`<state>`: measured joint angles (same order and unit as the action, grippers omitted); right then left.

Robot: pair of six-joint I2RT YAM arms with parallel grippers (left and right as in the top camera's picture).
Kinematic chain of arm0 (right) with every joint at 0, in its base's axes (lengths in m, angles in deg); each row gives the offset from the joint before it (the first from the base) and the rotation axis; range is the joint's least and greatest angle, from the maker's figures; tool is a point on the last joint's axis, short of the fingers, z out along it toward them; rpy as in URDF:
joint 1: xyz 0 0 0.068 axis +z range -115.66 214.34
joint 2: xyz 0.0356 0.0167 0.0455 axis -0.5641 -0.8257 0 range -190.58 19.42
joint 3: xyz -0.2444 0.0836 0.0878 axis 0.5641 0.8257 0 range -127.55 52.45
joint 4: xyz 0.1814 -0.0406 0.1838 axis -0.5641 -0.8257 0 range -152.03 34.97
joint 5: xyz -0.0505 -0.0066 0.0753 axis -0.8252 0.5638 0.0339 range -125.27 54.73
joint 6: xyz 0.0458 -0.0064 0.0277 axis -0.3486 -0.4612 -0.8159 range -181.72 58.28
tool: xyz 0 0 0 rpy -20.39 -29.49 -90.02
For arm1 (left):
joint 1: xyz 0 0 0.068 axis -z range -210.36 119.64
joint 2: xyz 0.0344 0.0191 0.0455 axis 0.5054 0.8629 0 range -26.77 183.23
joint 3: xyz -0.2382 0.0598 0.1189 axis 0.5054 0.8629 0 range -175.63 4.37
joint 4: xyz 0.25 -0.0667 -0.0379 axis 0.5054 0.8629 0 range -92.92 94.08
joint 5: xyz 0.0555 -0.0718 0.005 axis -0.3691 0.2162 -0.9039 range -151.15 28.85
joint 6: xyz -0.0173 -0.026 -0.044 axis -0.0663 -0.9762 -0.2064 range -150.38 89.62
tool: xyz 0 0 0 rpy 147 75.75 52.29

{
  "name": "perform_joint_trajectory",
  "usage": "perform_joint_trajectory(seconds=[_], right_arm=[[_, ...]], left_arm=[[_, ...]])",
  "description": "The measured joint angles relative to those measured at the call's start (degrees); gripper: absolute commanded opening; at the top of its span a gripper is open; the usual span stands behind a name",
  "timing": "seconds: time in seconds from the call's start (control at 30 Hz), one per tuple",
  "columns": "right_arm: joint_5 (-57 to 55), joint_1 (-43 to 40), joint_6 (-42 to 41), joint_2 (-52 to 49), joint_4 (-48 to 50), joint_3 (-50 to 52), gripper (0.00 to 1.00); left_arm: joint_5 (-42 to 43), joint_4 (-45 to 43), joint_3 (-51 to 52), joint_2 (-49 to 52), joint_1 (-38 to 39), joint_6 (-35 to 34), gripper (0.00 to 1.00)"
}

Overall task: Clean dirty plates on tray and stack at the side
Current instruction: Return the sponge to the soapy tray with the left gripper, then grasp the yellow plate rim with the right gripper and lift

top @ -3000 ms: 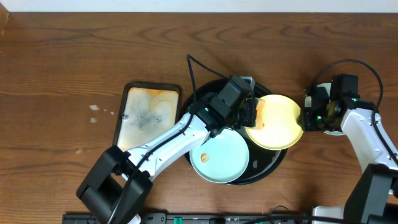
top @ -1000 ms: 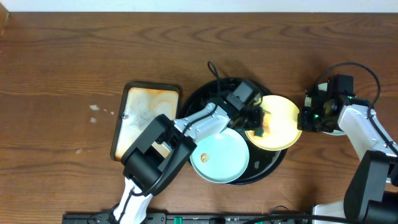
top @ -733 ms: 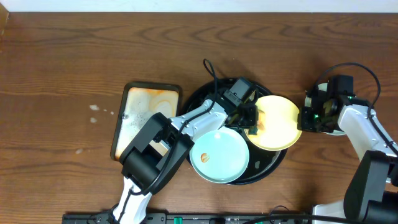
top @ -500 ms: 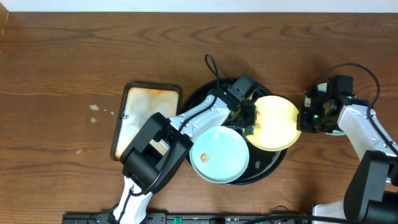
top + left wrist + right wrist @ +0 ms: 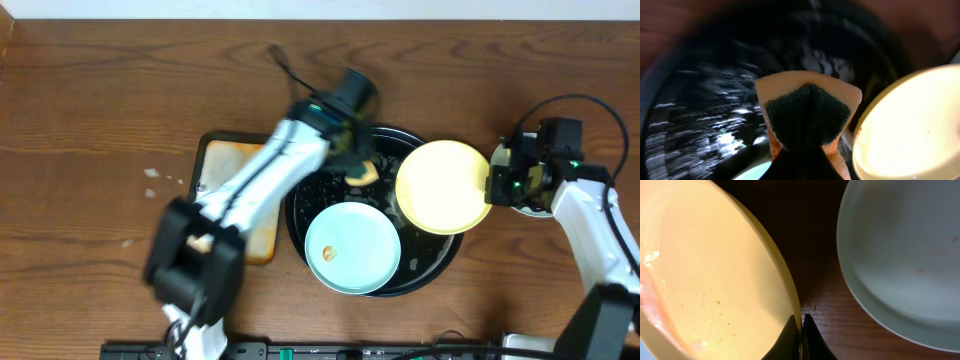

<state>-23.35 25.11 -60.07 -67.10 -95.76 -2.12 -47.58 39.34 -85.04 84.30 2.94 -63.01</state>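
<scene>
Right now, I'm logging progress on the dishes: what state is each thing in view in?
black tray: one plate lying in it
smeared mint plate: flat in the tray, orange smear at centre
yellow plate: rim pinched in the shut right gripper, reddish-orange smear showing
other mint plate: on the table, faint specks
sponge: clamped in the shut left gripper
rectangular tray: orange-stained

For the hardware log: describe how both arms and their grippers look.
Both the left arm and right arm have white links joined by black housings. A thin black cable arcs off each wrist. A green light glows near the right wrist. The right gripper has slim dark fingers.
</scene>
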Motion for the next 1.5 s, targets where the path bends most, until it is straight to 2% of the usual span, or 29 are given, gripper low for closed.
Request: perform_joint_trajectory(seconds=[0.27, 0.4, 0.6, 0.8, 1.03, 1.17, 1.5], right_arm=[[-4.44, 6.01, 0.00, 8.22, 0.33, 0.00, 0.01], [-11.91, 11.72, 0.00, 11.89, 0.68, 0.00, 0.01], [-29.05, 23.80, 0.74, 15.65, 0.81, -0.11, 0.01], [-44.15, 35.26, 7.78, 15.76, 2.75, -0.96, 0.01], [-59.71, 45.24, 20.72, 15.76, 5.86, -1.09, 0.01], [-63.89, 48.04, 25.57, 15.76, 6.16, -1.20, 0.01], [-67.10, 49.88, 30.34, 15.76, 6.36, -1.20, 0.01]], left_arm=[[-2.25, 15.67, -0.26, -13.07, -14.36, 5.09, 0.07], [-3.96, 21.03, -0.15, -14.08, -22.05, 8.22, 0.07], [-4.94, 21.70, 5.22, -14.10, -28.79, 12.57, 0.08], [-4.96, 18.91, 12.55, -14.08, -30.10, 14.71, 0.08], [-4.94, 18.49, 13.79, -14.10, -30.10, 16.33, 0.08], [-4.94, 18.34, 13.79, -14.67, -30.10, 16.61, 0.08], [-4.94, 18.36, 13.79, -18.86, -30.10, 17.27, 0.08]])
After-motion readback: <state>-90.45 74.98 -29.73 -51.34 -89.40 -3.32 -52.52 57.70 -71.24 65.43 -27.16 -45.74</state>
